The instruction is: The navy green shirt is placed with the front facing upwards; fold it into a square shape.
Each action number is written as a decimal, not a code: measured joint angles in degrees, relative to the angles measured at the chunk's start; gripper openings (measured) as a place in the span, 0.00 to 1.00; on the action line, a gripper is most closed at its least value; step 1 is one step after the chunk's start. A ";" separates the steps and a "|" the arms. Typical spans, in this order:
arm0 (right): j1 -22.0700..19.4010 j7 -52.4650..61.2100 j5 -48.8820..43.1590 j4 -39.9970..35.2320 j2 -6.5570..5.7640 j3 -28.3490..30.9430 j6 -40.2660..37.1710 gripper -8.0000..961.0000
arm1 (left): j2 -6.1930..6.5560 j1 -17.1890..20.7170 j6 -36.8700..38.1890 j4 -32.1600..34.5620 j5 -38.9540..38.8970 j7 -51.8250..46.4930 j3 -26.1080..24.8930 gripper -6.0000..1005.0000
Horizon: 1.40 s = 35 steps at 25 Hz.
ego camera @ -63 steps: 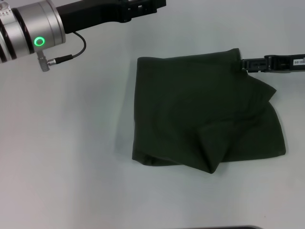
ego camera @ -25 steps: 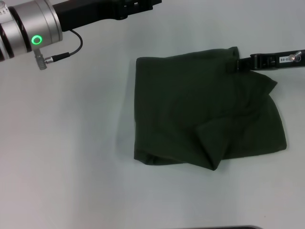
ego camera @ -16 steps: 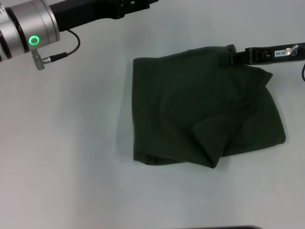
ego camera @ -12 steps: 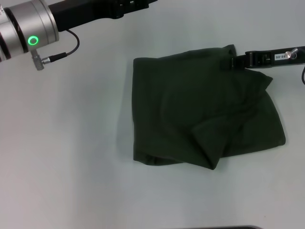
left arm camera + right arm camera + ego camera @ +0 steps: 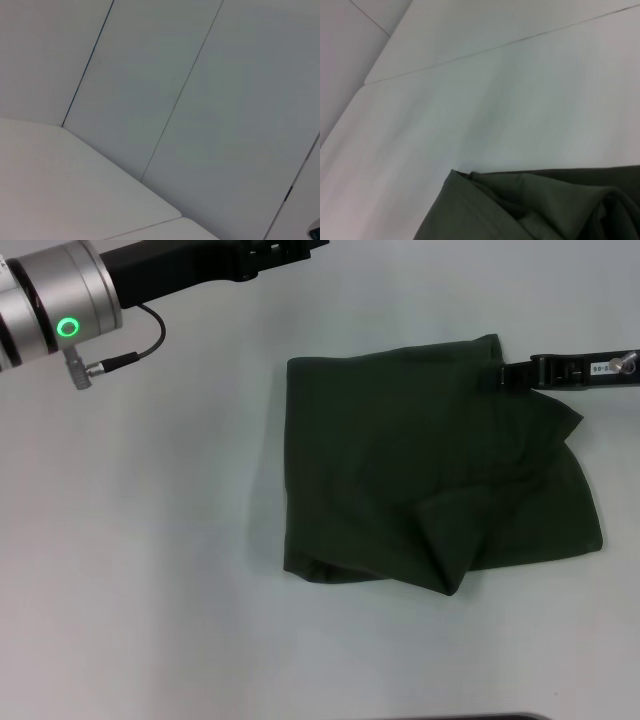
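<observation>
One shirt [image 5: 430,475] is lying on the tabletop [image 5: 150,560], right of centre in the head view, folded into a rough, rumpled block with only plain dark green showing and a loose flap poking out at its near edge. Two arms are showing. The right gripper [image 5: 497,375] is reaching in from the right and touching the shirt's far right corner; whether its jaws are clenched on the cloth cannot be told. The left arm is hanging across the far left, well apart from the shirt, its jaws out of sight. The tabletop is plain white. The right wrist view is showing a shirt corner [image 5: 530,205] on white; the left wrist view is catching pale wall panels [image 5: 165,100]
</observation>
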 joint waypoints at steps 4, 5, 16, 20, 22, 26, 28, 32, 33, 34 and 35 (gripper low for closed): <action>-0.27 -0.80 0.67 -0.82 -0.01 0.31 -0.40 0.31 | 0.00 0.06 0.02 0.01 0.00 0.00 0.00 0.91; -0.39 -0.89 1.02 -1.27 -0.01 0.37 -0.47 0.33 | 0.00 0.08 0.02 0.02 0.00 0.00 0.00 0.91; -1.88 -0.62 2.54 -4.37 -0.11 0.73 -0.64 0.60 | -0.09 0.28 0.00 0.01 0.00 0.11 0.00 0.91; -1.72 -0.53 2.35 -4.31 0.07 0.35 -1.26 0.75 | -0.19 0.36 0.01 0.00 0.00 0.53 0.01 0.91; -1.44 -0.54 2.18 -4.06 0.14 0.31 -1.38 0.81 | -0.19 0.38 0.03 0.00 0.00 0.58 0.00 0.91; -1.25 -0.59 2.09 -3.67 0.39 -0.17 -1.44 0.93 | -0.17 0.38 0.07 0.00 0.00 0.65 0.00 0.91; -1.20 -0.57 2.09 -3.59 0.47 -0.95 -1.69 0.94 | -0.17 0.38 0.09 0.00 0.00 0.66 0.00 0.91; -1.10 -0.48 2.19 -3.60 0.53 -1.97 -2.57 0.94 | -0.17 0.38 0.09 0.00 0.00 0.75 0.00 0.91; -1.08 -0.47 2.25 -3.67 0.56 -2.04 -3.04 0.94 | -0.17 0.36 0.09 0.00 0.00 0.77 0.00 0.91; -1.06 -0.47 2.32 -3.78 0.58 -2.05 -3.45 0.94 | -0.17 0.36 0.10 0.00 0.00 0.78 0.01 0.91; -1.05 -0.48 2.39 -3.91 0.59 -2.05 -3.92 0.94 | -0.17 0.36 0.09 0.00 0.00 0.78 0.00 0.91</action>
